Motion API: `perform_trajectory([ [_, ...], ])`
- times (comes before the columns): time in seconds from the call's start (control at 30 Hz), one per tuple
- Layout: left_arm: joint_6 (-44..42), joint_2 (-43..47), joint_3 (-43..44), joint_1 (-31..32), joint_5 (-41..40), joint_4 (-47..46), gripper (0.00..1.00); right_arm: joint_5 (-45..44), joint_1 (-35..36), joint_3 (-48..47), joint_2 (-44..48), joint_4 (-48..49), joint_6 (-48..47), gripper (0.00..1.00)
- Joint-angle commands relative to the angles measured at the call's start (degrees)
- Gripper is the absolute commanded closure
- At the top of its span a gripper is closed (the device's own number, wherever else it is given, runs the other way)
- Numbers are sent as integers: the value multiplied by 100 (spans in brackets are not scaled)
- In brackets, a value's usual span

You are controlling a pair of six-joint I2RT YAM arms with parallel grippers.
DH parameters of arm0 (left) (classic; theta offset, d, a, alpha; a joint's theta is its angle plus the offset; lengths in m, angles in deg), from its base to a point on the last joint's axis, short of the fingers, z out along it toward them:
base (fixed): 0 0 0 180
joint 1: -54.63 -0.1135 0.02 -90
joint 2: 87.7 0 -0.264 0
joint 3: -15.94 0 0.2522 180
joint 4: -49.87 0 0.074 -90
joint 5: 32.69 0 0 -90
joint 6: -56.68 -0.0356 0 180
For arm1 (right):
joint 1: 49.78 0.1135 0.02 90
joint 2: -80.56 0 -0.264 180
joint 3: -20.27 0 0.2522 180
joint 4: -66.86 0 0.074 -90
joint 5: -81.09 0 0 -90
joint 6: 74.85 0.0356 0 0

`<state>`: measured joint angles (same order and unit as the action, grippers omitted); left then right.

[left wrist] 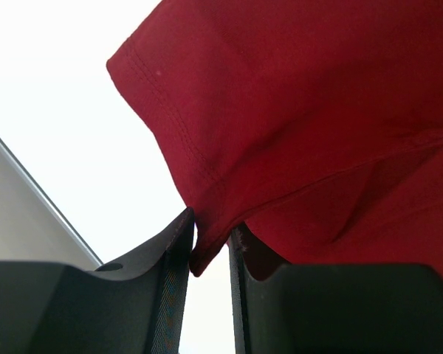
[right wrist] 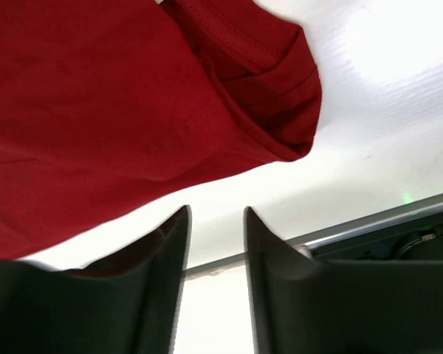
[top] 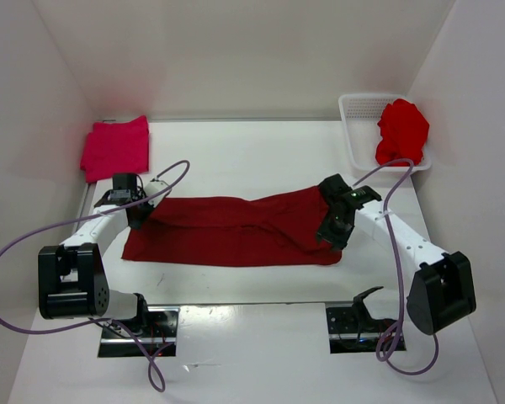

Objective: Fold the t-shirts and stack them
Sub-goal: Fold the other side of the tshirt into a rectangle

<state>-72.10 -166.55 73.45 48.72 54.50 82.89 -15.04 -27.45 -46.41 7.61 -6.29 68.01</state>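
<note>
The left hand (left wrist: 212,227) is part open around a corner of the dark maroon t-shirt (top: 227,231) lying on the desk (top: 261,160), while the right hand (right wrist: 216,215) stands open and empty at its other end.

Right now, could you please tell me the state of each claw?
Left claw: part open around the maroon t-shirt, at its edge.
Right claw: open, holding nothing.

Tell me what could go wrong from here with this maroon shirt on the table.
1. The left gripper has only a narrow bit of the maroon t-shirt's hem between its part-open fingers; a pull may slip it free.
2. The right gripper is open with nothing between its fingers; if the left moves alone, the shirt will likely drag and bunch.
3. The right arm's cable loops by the basket and might catch its rim.
</note>
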Motion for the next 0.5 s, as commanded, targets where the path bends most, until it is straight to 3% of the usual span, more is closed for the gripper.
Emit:
perform_trajectory([
  [0.0, -24, 98, 143, 20, -79, -246, 67, -64, 88, 2, -18, -169, 5, 52],
  [0.03, -24, 98, 213, 20, -79, -318, 67, -64, 88, 2, -18, -169, 5, 44],
  [0.07, 54, 98, 213, 72, -79, -379, 67, -64, 88, -51, -18, -169, 5, 43],
  [0.3, 266, -156, 731, 134, 140, -652, 67, -186, 525, -569, 272, 208, -188, 42],
  [0.47, 213, -491, 1065, 345, -132, -1108, 67, -187, 668, -701, -166, 463, -188, 42],
])
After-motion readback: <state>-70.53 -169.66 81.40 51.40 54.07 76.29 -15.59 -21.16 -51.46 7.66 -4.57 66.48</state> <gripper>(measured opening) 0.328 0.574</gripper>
